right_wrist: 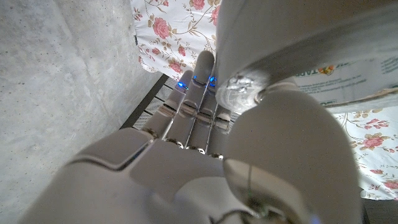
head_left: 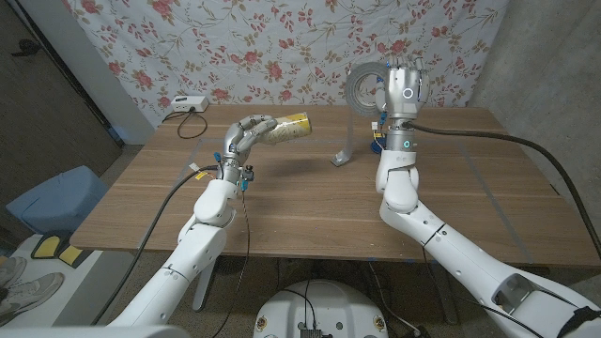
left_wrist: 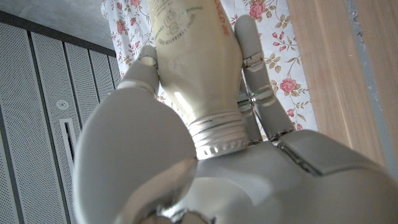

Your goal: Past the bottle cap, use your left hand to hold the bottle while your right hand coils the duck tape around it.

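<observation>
The left hand (head_left: 242,137) is gripping the bottle (head_left: 291,128) above the table (head_left: 310,202) while the right hand (head_left: 402,86), holding the duct tape roll (head_left: 364,86) well apart, probably should be closing in squarely.

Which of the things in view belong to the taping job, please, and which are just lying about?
Part of the job:
- bottle, held up by the left robot hand
- duct tape roll, held by the right robot hand, with a strip hanging to the table

Lying about:
- white box with cable
- blue object behind the right arm
</observation>
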`<action>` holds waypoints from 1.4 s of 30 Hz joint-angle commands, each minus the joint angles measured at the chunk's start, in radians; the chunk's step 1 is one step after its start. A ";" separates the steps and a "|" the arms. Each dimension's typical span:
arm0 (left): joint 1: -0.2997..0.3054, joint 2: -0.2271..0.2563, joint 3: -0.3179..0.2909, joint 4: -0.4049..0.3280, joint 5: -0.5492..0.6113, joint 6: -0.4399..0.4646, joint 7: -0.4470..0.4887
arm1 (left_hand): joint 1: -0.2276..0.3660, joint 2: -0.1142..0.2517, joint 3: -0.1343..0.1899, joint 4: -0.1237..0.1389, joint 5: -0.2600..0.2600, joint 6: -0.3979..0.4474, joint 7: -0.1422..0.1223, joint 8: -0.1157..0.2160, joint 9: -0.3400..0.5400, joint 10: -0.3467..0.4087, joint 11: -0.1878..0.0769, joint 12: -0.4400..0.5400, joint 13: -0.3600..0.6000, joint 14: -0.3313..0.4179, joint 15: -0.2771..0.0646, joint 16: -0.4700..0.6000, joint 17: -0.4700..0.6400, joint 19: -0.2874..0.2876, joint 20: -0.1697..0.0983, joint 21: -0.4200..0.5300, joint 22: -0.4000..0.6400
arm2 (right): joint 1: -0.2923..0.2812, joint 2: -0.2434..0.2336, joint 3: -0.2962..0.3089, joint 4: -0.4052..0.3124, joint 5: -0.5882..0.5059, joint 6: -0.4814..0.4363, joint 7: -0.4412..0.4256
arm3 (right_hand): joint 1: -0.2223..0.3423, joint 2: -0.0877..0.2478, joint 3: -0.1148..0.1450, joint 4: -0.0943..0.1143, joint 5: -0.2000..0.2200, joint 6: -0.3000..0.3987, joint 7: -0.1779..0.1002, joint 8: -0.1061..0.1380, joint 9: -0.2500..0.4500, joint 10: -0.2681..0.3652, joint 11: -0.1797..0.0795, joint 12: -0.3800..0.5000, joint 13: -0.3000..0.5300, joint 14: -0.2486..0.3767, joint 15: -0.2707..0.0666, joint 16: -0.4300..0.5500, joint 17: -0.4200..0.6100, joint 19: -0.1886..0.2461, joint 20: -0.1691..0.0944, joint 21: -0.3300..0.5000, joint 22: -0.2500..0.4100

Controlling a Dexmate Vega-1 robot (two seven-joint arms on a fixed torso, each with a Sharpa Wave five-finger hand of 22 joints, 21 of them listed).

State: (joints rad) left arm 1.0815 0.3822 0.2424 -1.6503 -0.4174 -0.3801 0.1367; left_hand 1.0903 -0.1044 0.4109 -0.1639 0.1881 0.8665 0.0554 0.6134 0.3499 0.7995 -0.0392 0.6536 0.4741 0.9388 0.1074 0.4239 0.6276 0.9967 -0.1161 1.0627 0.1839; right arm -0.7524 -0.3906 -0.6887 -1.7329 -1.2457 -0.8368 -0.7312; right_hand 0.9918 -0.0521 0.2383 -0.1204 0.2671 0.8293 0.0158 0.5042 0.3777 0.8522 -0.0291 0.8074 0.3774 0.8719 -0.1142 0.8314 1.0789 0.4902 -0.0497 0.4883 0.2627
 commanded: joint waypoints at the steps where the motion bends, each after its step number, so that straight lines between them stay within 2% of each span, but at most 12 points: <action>1: 0.005 0.003 -0.001 -0.011 0.001 0.001 -0.004 | 0.185 0.179 0.037 0.011 0.003 0.009 0.001 0.001 0.001 0.080 -0.047 0.027 0.217 0.379 -0.337 -0.006 0.004 -0.037 -0.079 0.008 0.001 | 0.137 0.082 -0.100 0.044 -0.194 -0.180 0.234 | 0.175 0.170 -0.008 0.001 0.006 0.124 -0.119 0.004 0.009 0.112 -0.109 0.001 0.258 0.008 -0.111 0.003 0.016 -0.010 -0.057 0.006 0.002; 8: -0.011 0.001 0.011 0.001 0.010 0.003 -0.011 | 0.186 0.178 0.039 0.011 0.002 0.011 0.001 0.001 0.003 0.078 -0.048 0.024 0.219 0.382 -0.337 -0.008 0.006 -0.038 -0.079 0.012 0.001 | 0.193 0.118 -0.151 0.080 -0.346 -0.251 0.407 | 0.178 0.171 -0.013 0.002 0.007 0.125 -0.119 0.002 0.010 0.111 -0.109 0.003 0.263 0.006 -0.111 0.002 0.038 -0.021 -0.053 0.009 0.001; 18: -0.033 -0.009 0.027 0.015 0.020 0.008 -0.018 | 0.186 0.177 0.041 0.011 0.001 0.016 0.003 0.000 0.003 0.085 -0.045 0.019 0.217 0.384 -0.337 -0.013 0.008 -0.041 -0.079 0.018 0.001 | 0.222 0.204 -0.161 0.116 -0.558 -0.313 0.606 | 0.183 0.177 -0.019 0.003 0.009 0.121 -0.112 -0.003 0.014 0.117 -0.103 0.001 0.258 0.004 -0.111 0.001 0.072 -0.031 -0.045 0.015 -0.001; 30: -0.079 -0.042 0.075 0.070 0.090 0.019 0.013 | 0.186 0.177 0.044 0.011 0.000 0.018 0.006 -0.003 0.002 0.089 -0.045 0.017 0.223 0.384 -0.337 -0.019 0.009 -0.044 -0.078 0.025 0.000 | 0.219 0.335 -0.112 0.144 -0.826 -0.276 0.795 | 0.187 0.184 -0.025 0.006 0.008 0.122 -0.100 -0.007 0.019 0.122 -0.101 -0.001 0.255 0.003 -0.110 0.000 0.108 -0.036 -0.039 0.024 -0.005; 31: -0.085 -0.051 0.082 0.081 0.103 0.016 0.023 | 0.186 0.176 0.044 0.011 0.000 0.018 0.005 -0.003 0.003 0.087 -0.044 0.016 0.223 0.384 -0.337 -0.019 0.009 -0.044 -0.078 0.025 0.000 | 0.220 0.364 -0.102 0.161 -0.872 -0.274 0.829 | 0.187 0.184 -0.026 0.006 0.008 0.120 -0.102 -0.009 0.019 0.121 -0.101 0.000 0.257 0.002 -0.109 -0.001 0.109 -0.038 -0.039 0.024 -0.005; 34: -0.093 -0.064 0.092 0.099 0.129 0.005 0.042 | 0.186 0.176 0.045 0.011 -0.001 0.020 0.006 -0.004 0.002 0.091 -0.044 0.016 0.223 0.386 -0.337 -0.020 0.010 -0.044 -0.078 0.027 0.000 | 0.216 0.412 -0.076 0.182 -0.945 -0.264 0.879 | 0.188 0.185 -0.027 0.007 0.008 0.123 -0.099 -0.010 0.017 0.127 -0.098 -0.001 0.254 0.001 -0.109 -0.002 0.115 -0.037 -0.037 0.026 -0.006; 35: -0.093 -0.064 0.092 0.099 0.130 0.004 0.043 | 0.186 0.176 0.045 0.010 -0.001 0.020 0.006 -0.004 0.002 0.092 -0.044 0.015 0.222 0.385 -0.337 -0.021 0.009 -0.044 -0.078 0.027 0.000 | 0.212 0.417 -0.071 0.183 -0.951 -0.260 0.880 | 0.189 0.185 -0.027 0.006 0.007 0.124 -0.097 -0.010 0.017 0.128 -0.098 -0.002 0.251 0.003 -0.109 -0.001 0.117 -0.038 -0.036 0.026 -0.007; 38: -0.103 -0.081 0.107 0.120 0.174 -0.007 0.077 | 0.186 0.176 0.045 0.010 -0.001 0.019 0.006 -0.005 0.002 0.090 -0.045 0.014 0.225 0.386 -0.337 -0.022 0.009 -0.045 -0.078 0.029 0.000 | 0.213 0.472 -0.049 0.214 -1.025 -0.258 0.916 | 0.191 0.187 -0.027 0.006 0.007 0.122 -0.095 -0.012 0.018 0.130 -0.096 -0.001 0.251 0.002 -0.109 -0.002 0.120 -0.037 -0.035 0.028 -0.008; 42: -0.115 -0.097 0.122 0.143 0.206 -0.011 0.103 | 0.186 0.175 0.046 0.010 -0.002 0.022 0.007 -0.005 0.001 0.094 -0.044 0.012 0.222 0.388 -0.337 -0.022 0.011 -0.045 -0.078 0.031 0.000 | 0.211 0.510 -0.035 0.231 -1.077 -0.249 0.929 | 0.193 0.188 -0.028 0.005 0.007 0.124 -0.092 -0.014 0.017 0.131 -0.095 -0.001 0.251 0.003 -0.109 -0.002 0.125 -0.036 -0.033 0.031 -0.010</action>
State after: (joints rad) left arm 1.0015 0.3292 0.3213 -1.5696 -0.2991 -0.3700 0.1746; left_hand 1.0903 -0.1044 0.4138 -0.1614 0.1841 0.8808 0.0627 0.6020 0.3501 0.7996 -0.0390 0.6536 0.4741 0.9404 0.1090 0.4027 0.6327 0.9964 -0.1156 1.0879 0.1788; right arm -0.5372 -0.0128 -0.7754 -1.5604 -2.0993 -1.1084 0.0732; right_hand 0.9976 -0.0579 0.2150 -0.1163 0.2706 0.8547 0.0088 0.4899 0.3921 0.8710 -0.0215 0.8004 0.3780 0.8718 -0.1140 0.8314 1.1978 0.4585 -0.0458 0.5110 0.2516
